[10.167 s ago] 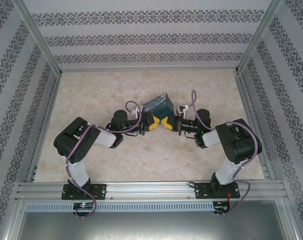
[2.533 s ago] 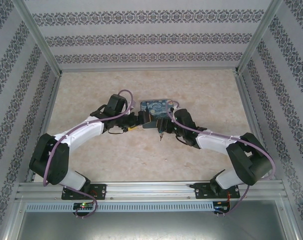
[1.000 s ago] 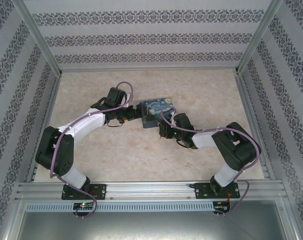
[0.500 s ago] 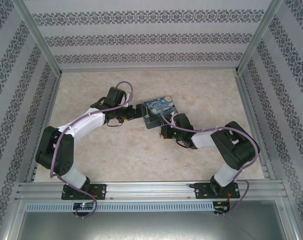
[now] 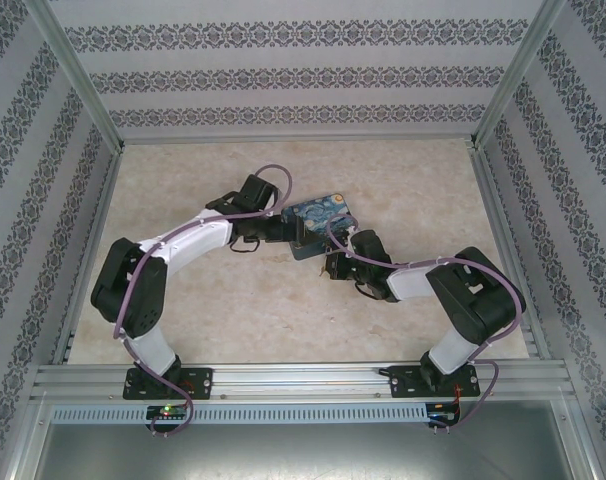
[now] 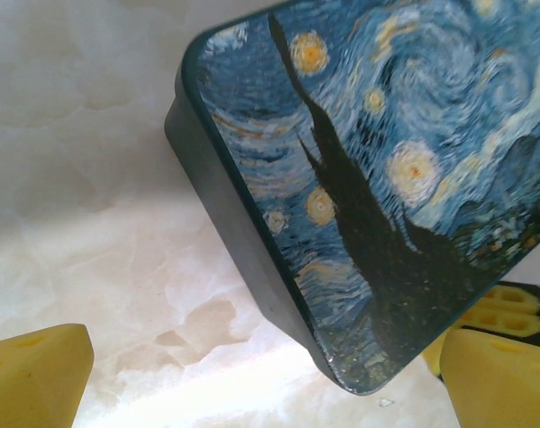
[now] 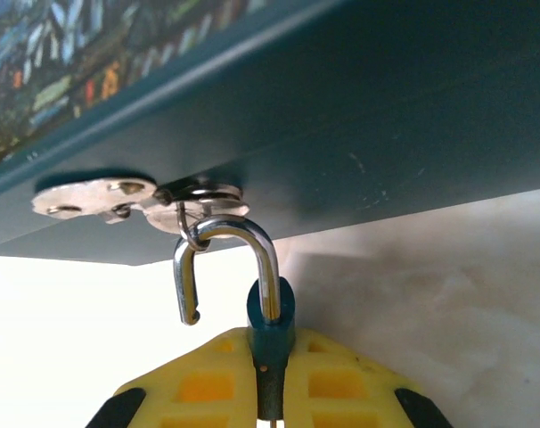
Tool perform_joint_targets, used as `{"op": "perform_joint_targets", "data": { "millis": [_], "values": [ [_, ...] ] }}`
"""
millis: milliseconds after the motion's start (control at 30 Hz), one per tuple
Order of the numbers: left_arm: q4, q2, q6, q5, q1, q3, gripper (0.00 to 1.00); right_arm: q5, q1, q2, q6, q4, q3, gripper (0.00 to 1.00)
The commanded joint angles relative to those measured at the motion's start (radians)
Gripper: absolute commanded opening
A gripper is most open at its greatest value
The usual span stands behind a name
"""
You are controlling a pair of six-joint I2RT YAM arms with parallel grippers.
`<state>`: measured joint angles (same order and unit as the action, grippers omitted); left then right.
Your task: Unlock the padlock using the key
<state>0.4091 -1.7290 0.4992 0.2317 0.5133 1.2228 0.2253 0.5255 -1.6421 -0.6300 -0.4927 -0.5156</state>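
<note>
The padlock (image 7: 270, 332) is a small teal body pinched between my right gripper's (image 7: 270, 383) yellow fingers (image 7: 199, 388), just below the front wall of the painted box (image 7: 386, 116); its steel shackle (image 7: 243, 234) arches up through a ring on the box's hasp (image 7: 118, 198); one leg runs down into the body, the other ends free in the air, so I judge the lock sprung and the remaining work to be unhooking it.

It will handle as light, hard and slick; metal on metal, it slides and swivels easily on that ring; the body is the part to hold, by its flat faces as I have it now, since the round shackle would roll away from the pads; pulling hard would drag the box rather than free the hook, so I would tilt and thread the free leg out.

My left gripper (image 6: 265, 379) is spread wide, the near corner of the box between its fingers with no contact I can see; from above it sits at the box's left end (image 5: 281, 228) on the pale table (image 6: 92, 134).
</note>
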Motion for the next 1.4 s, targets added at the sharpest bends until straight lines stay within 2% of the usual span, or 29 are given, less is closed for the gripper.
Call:
{"op": "perform_joint_targets", "data": {
  "millis": [0, 400, 933, 1367],
  "values": [
    [0.055, -0.029, -0.04, -0.113, 0.028, 0.039, 1.0, -0.019, -0.012, 0.016, -0.014, -0.006, 0.021, 0.0],
    [0.065, -0.075, -0.039, -0.286, 0.088, 0.04, 1.0, 0.004, -0.033, 0.013, -0.067, -0.066, 0.049, 0.0],
    [0.013, -0.086, -0.023, -0.347, 0.128, -0.027, 1.0, 0.02, -0.065, 0.021, -0.212, -0.2, 0.125, 0.0],
    [-0.026, -0.087, -0.026, -0.341, 0.151, -0.072, 1.0, 0.057, -0.09, -0.108, -0.397, -0.452, 0.144, 0.0]
  ]
}}
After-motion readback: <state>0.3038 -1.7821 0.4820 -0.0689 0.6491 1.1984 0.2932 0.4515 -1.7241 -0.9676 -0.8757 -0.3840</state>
